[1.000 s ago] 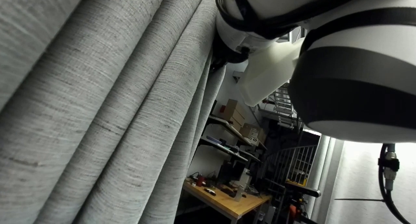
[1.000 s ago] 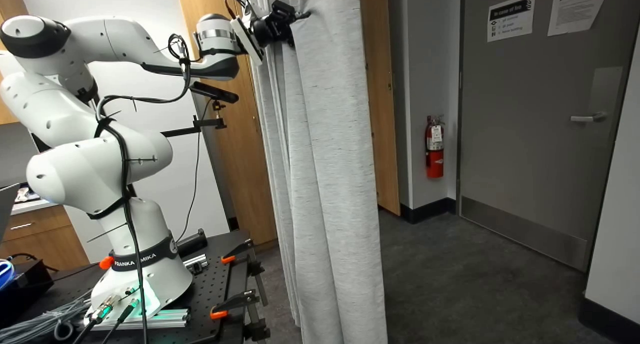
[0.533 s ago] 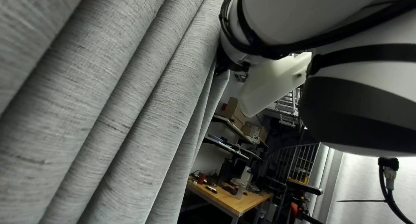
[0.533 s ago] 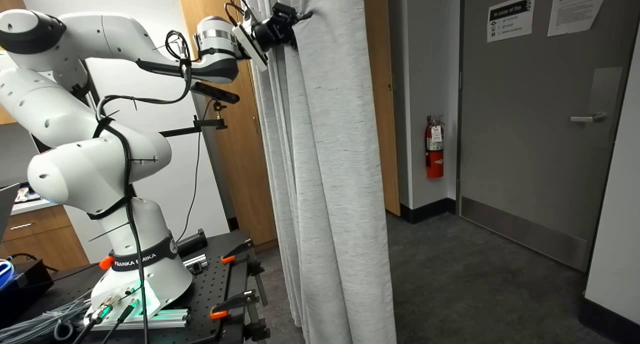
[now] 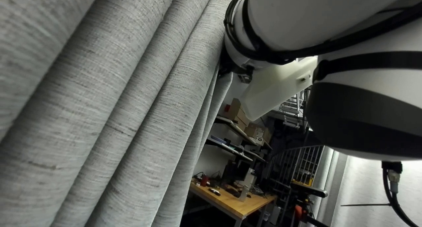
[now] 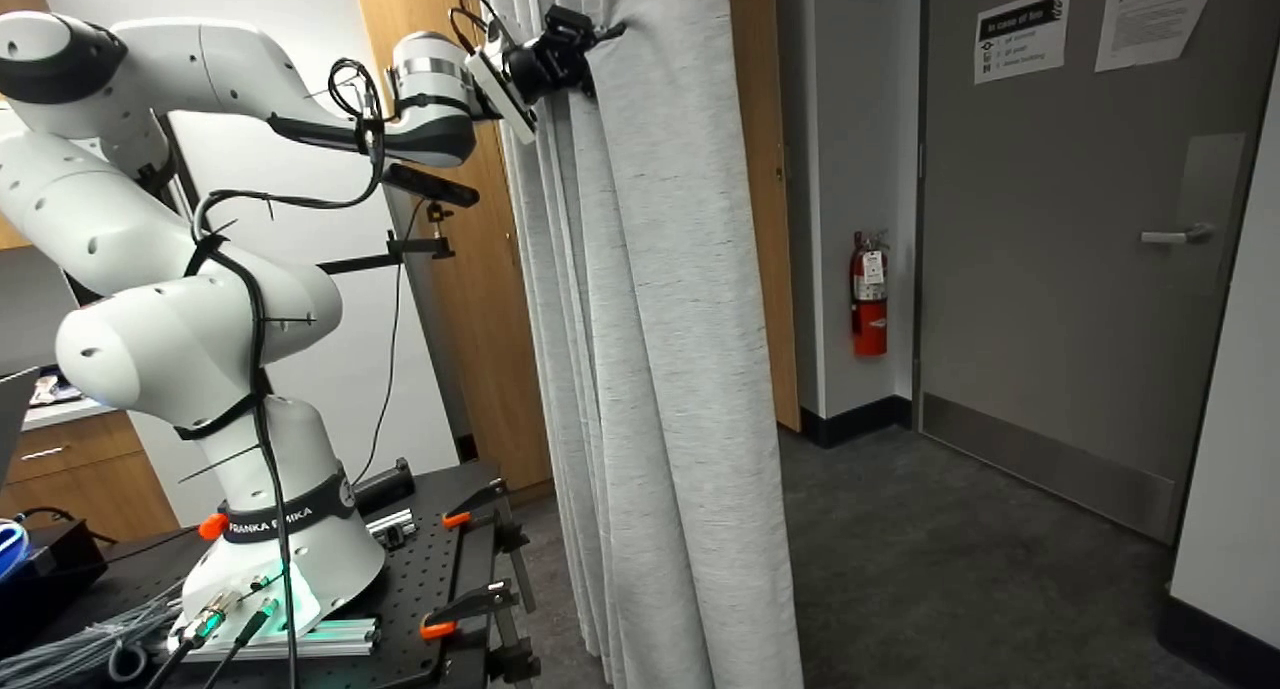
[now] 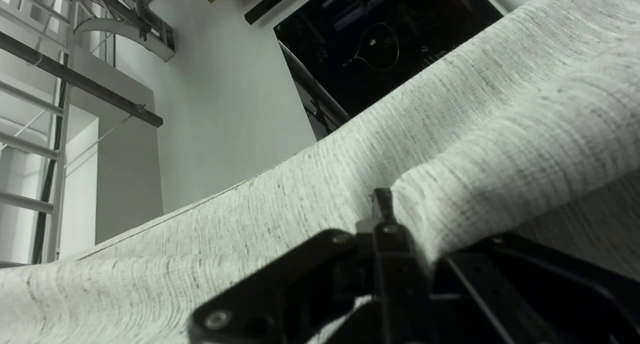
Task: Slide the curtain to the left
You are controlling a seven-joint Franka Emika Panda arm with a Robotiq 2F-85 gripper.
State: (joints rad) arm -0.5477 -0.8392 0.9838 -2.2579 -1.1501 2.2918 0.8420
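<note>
One black tool [image 6: 608,36] is clamped on one light-grey curtain [image 6: 690,299], which is marked with dark lines and long folds.

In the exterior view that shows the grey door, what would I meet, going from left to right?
The robot's white base → the light-grey curtain → the red fire extinguisher → the "In case of fire" sign → the door handle.
</note>
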